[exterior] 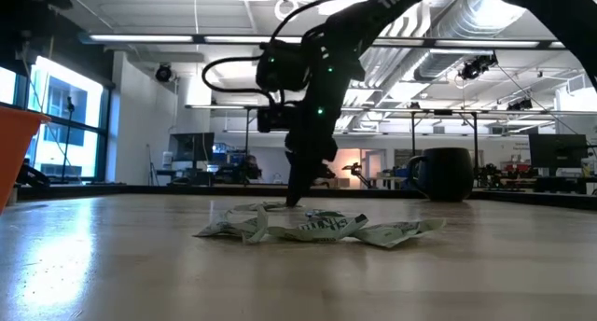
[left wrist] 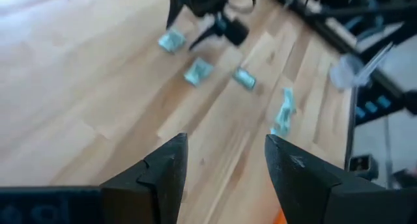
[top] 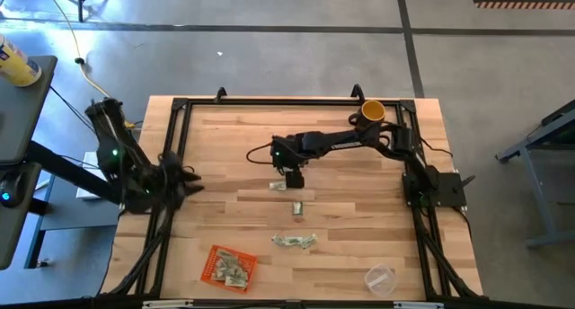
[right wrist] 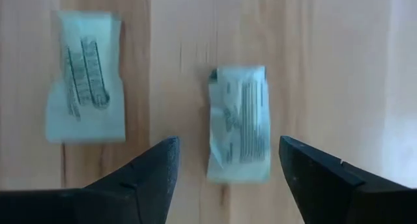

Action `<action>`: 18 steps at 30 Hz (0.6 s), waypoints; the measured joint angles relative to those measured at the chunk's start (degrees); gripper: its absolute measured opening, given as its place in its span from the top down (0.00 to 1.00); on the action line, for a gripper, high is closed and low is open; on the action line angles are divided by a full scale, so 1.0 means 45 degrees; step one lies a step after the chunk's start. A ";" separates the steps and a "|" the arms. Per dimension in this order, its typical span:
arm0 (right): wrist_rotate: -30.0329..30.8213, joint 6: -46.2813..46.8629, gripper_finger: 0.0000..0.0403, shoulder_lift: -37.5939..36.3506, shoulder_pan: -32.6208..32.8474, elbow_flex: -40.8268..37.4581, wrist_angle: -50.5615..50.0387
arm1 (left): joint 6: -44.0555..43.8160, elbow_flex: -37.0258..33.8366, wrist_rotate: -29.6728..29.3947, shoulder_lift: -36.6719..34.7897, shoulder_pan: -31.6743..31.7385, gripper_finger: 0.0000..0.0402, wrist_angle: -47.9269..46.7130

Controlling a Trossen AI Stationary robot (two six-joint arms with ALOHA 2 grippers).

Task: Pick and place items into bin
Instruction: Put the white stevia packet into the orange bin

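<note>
My right gripper (right wrist: 228, 152) stands open over the middle of the table (top: 359, 210), pointing steeply down; it also shows in the high view (top: 294, 179) and the low view (exterior: 298, 195). One folded green-and-white item (right wrist: 239, 123) lies flat on the wood between its fingers, untouched. A second item (right wrist: 88, 84) lies beside it. More items lie loose nearer the front (top: 295, 242). The orange bin (top: 229, 266) sits near the front left with several items in it. My left gripper (left wrist: 225, 149) is open and holds nothing, back at the table's left edge (top: 187, 183).
A yellow-and-black mug (top: 373, 110) stands at the far right corner. A clear plastic cup (top: 380, 278) is at the near right. A black frame (top: 175, 129) runs around the table. Bare wood lies between the left arm and the items.
</note>
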 joint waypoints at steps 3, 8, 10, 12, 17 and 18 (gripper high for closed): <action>-0.0052 0.0006 0.37 0.0188 -0.0066 0.0040 -0.0015 | -0.0008 0.0000 -0.0716 -0.0875 0.0000 0.42 -0.0102; -0.0782 0.0501 0.47 0.0434 -0.0367 0.0069 -0.0252 | 0.0142 0.0000 -0.1792 -0.1747 0.0000 0.42 -0.0057; -0.1037 0.0697 0.56 0.0475 -0.0477 0.0069 -0.0320 | 0.0396 0.0000 -0.2006 -0.1844 0.0000 0.42 -0.0052; -0.0965 0.0814 0.67 0.0487 -0.0546 0.0069 -0.0335 | 0.0511 0.0000 -0.2044 -0.1843 0.0000 0.42 -0.0041; -0.0861 0.1023 0.95 0.0423 -0.0631 0.0054 -0.0486 | 0.0982 0.0000 -0.2153 -0.1545 0.0000 0.42 0.0299; -0.0896 0.1023 0.97 0.0343 -0.0613 0.0045 -0.0495 | 0.1078 0.0000 -0.2161 -0.1417 -0.0001 0.42 0.0357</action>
